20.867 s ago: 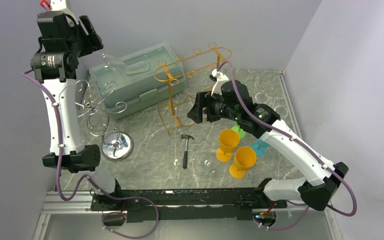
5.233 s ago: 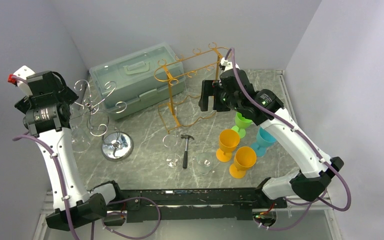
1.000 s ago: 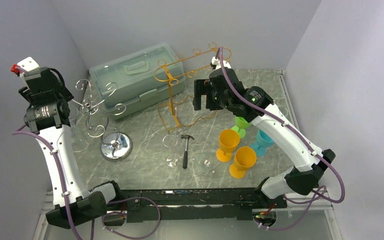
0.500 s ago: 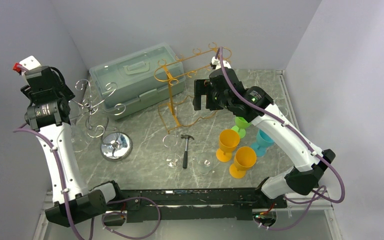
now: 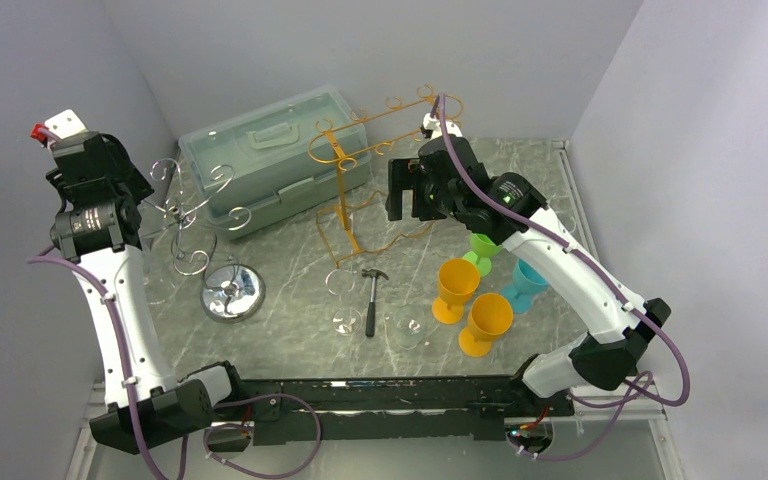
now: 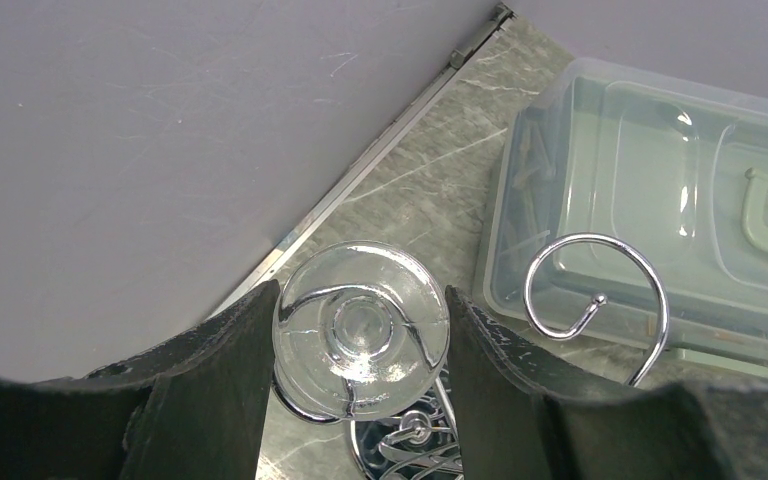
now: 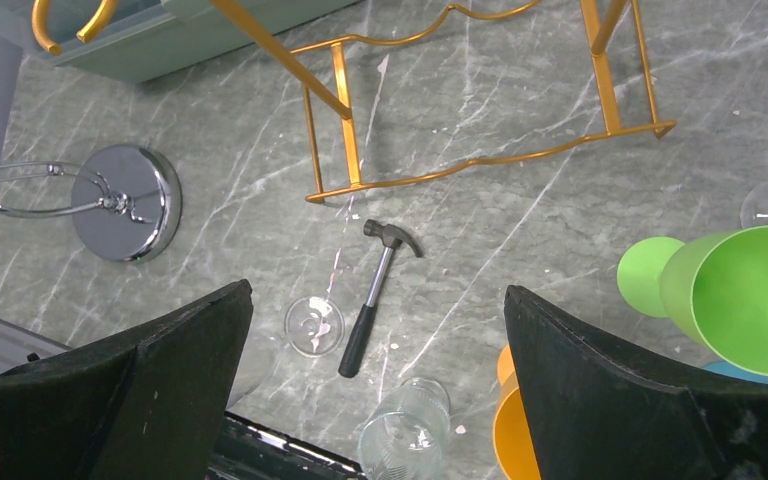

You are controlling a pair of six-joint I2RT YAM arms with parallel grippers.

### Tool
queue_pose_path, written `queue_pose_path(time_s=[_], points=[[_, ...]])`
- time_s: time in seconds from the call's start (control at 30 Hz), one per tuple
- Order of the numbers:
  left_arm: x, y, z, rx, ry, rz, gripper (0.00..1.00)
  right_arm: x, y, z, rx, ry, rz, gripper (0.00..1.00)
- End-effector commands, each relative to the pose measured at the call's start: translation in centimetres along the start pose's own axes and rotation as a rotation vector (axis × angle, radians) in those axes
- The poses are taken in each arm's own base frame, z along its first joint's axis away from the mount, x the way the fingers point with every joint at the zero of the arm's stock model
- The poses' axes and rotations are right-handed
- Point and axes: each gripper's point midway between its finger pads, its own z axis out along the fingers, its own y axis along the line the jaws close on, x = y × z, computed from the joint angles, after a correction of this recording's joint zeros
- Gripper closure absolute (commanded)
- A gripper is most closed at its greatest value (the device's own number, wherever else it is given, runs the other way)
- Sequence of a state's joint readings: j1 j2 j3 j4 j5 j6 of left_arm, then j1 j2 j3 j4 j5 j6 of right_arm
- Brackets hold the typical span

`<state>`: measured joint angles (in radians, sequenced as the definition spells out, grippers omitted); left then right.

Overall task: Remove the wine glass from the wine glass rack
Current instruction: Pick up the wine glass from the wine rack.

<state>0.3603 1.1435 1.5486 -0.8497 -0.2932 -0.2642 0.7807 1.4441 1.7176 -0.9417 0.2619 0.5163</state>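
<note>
Snugly, wine glass point(image 6: 360, 330) in left claw point(image 6: 358, 298)

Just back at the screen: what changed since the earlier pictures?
Left gripper moved from near the toolbox to the silver rack and now clamps a hanging glass's foot. A second glass appeared by the hammer. Right gripper drifted back, open. Cups, gold rack unchanged.
</note>
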Motion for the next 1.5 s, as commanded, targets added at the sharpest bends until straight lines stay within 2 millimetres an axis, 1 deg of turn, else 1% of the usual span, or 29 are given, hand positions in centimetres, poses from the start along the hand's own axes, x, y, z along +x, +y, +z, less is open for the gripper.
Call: queue_pose_path(time_s=[0.0,0.43,0.87,1.17,1.47], points=[[-3.0,-0.7,-1.4,0.050,-0.110,-0.015,0.67,-1.2,0.3,0.0,-0.005,-0.050,0.001,0.01],[-2.5,-0.9,-2.6,0.081,-0.089,-0.001,0.68,-1.0,0.0,-0.3,-0.003,-0.058,0.003,0.01],[-2.4,-0.7,-3.0,0.077,-0.090,0.030,0.69,-0.8,-0.1,-0.4,-0.008,-0.061,0.001,0.01],[-2.4,-0.4,-4.1,0.082,-0.092,0.031,0.70,-0.8,-0.3,-0.8,-0.009,-0.071,0.005,0.01],[-1.7,-0.1,-4.8,0.078,-0.072,0.028,0.71,-0.5,-0.6,-1.1,-0.007,-0.072,0.006,0.01]])
